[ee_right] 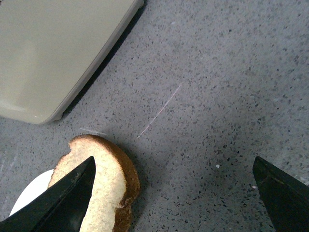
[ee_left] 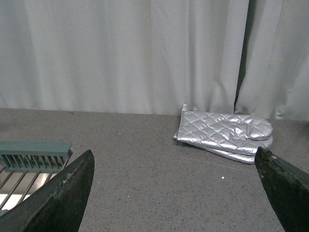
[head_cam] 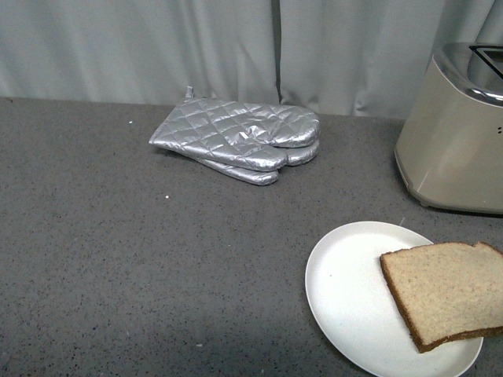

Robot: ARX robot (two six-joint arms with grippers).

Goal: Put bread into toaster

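Note:
A slice of light-brown bread point(head_cam: 448, 289) with a darker crust lies on a white plate point(head_cam: 346, 290) at the front right of the grey counter. The beige toaster point(head_cam: 456, 133) stands behind it at the right edge, its chrome top and dark slot partly cut off. Neither arm shows in the front view. In the right wrist view the bread point(ee_right: 108, 186) lies partly under one finger of my open right gripper point(ee_right: 174, 193), with the toaster point(ee_right: 53, 53) beyond it. My left gripper point(ee_left: 176, 183) is open over bare counter, nothing between its fingers.
Silver quilted oven mitts point(head_cam: 240, 140) lie stacked at the back middle of the counter, also seen in the left wrist view as oven mitts point(ee_left: 224, 135). A grey curtain point(head_cam: 157, 47) hangs behind. A green rack point(ee_left: 34, 157) sits at the left wrist view's edge.

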